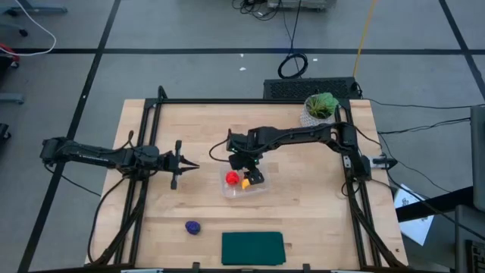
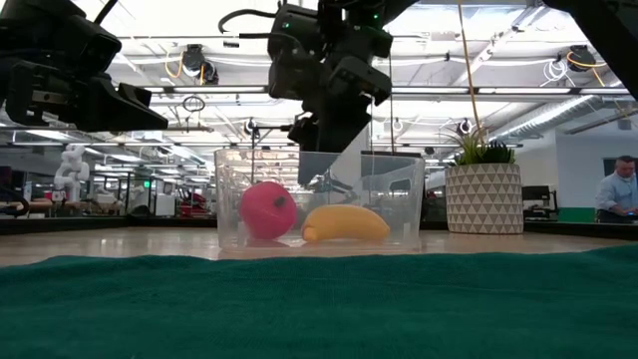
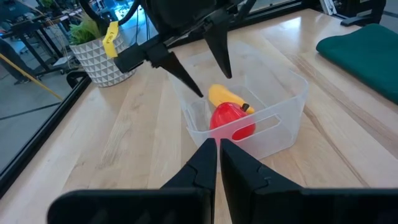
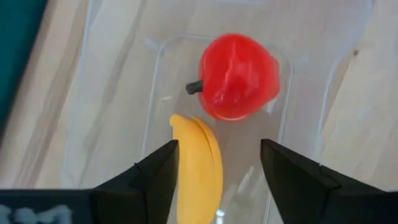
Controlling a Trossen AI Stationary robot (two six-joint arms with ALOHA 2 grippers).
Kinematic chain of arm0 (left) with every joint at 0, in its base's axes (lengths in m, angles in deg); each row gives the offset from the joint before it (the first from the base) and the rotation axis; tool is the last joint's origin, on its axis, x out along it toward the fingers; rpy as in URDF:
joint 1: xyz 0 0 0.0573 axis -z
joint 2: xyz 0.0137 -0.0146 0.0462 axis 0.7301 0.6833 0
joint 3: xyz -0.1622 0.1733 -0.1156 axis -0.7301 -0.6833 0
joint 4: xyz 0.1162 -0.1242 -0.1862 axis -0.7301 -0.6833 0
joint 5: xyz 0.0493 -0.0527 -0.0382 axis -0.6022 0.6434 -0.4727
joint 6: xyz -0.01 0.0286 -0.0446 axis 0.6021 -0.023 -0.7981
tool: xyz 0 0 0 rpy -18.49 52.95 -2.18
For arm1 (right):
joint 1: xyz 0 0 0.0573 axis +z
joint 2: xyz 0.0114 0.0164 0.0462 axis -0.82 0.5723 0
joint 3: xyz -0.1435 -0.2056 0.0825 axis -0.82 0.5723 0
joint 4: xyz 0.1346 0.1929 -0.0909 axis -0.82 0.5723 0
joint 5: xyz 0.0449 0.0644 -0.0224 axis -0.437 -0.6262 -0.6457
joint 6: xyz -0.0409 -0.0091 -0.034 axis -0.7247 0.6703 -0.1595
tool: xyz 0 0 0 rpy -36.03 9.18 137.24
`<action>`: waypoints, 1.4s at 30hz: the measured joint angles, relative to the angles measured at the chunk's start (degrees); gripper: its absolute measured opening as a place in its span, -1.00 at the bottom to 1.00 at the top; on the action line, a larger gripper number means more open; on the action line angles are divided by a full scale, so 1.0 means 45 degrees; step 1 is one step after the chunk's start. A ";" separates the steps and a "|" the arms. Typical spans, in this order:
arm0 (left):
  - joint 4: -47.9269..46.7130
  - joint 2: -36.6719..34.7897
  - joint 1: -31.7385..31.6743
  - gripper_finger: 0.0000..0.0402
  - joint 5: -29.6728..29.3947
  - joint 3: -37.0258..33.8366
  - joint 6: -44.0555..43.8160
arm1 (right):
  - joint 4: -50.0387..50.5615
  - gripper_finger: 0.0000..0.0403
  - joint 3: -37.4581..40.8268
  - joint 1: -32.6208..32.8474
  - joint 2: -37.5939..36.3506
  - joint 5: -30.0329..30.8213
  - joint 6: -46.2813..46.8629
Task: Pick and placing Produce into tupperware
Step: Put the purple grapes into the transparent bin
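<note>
The clear tupperware tub (image 1: pixel 258 189) stands mid-table. In it lie the red round piece (image 4: pixel 239 76) and the yellow banana (image 4: pixel 199 174), side by side on its floor (image 2: pixel 267 210) (image 2: pixel 344 223). My right gripper (image 4: pixel 219 146) hangs open just above the tub, pointing down, its fingers on either side of the banana and apart from it. The dark purple lump (image 1: pixel 193 227) rests on the table near the front edge, left of the tub. My left gripper (image 1: pixel 193 164) waits shut, left of the tub, held level and pointing at it (image 3: pixel 219 149).
A dark green mat (image 1: pixel 252 248) lies flat at the table's near edge, right of the purple lump. A leafy plant in a white pot (image 1: pixel 320 107) stands at the far right corner. Bare wood lies between the left gripper and the tub.
</note>
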 joint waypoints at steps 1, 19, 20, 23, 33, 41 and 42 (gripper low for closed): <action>-0.0005 0.0001 -0.0001 -0.87 0.0000 0.0000 0.0000 | -0.0024 0.02 0.0000 0.0026 0.0002 -0.0001 -0.0099; -0.0005 -0.0001 -0.0001 -0.87 -0.0005 0.0000 0.0000 | -0.0372 -0.94 0.0010 0.0083 -0.0471 -0.0039 0.0017; -0.0005 0.0001 -0.0001 -0.87 -0.0005 0.0000 0.0005 | -0.0351 -0.95 0.0005 0.0083 -0.0652 -0.0046 0.0008; -0.0006 0.0001 0.0000 -0.87 -0.0004 0.0000 0.0004 | -0.0335 -0.99 0.0002 0.0083 -0.1135 -0.0197 -0.0005; 0.0004 0.0000 -0.0001 -0.87 -0.0005 0.0000 -0.0073 | -0.0837 -1.00 0.0003 -0.0095 -0.3684 -0.0356 0.0337; 0.0041 -0.0004 -0.0001 -0.87 -0.0005 0.0000 -0.0092 | -0.2617 -1.00 0.0335 -0.0834 -0.6054 -0.0349 0.1583; 0.0043 -0.0003 -0.0001 -0.87 -0.0005 0.0000 -0.0092 | -0.3111 -1.00 0.0557 -0.0981 -0.6411 -0.0311 0.1827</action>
